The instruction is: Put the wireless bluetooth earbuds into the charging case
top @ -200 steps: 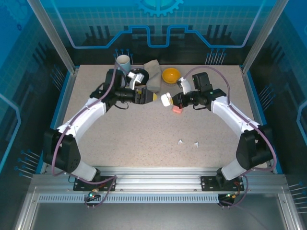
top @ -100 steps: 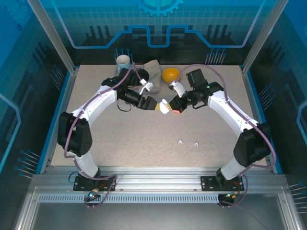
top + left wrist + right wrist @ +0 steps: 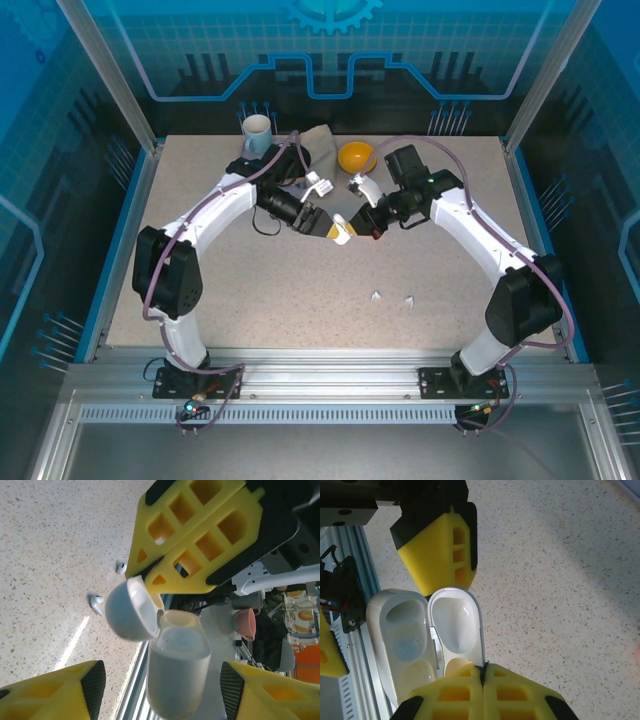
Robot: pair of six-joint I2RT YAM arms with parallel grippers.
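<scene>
Item: white case (image 3: 405, 640). R gripper (image 3: 482, 669) pinched shut on lid (image 3: 456, 622), prob. to hold it open. L gripper (image 3: 162, 680) agape astride body, not touching. Two white earbuds (image 3: 377, 297) on table (image 3: 250, 290), 5 o'clock of case.

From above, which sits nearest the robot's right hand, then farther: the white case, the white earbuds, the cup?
1. The white case, gripped in the right hand.
2. The white earbuds, toward the front.
3. The cup, back left corner.
</scene>
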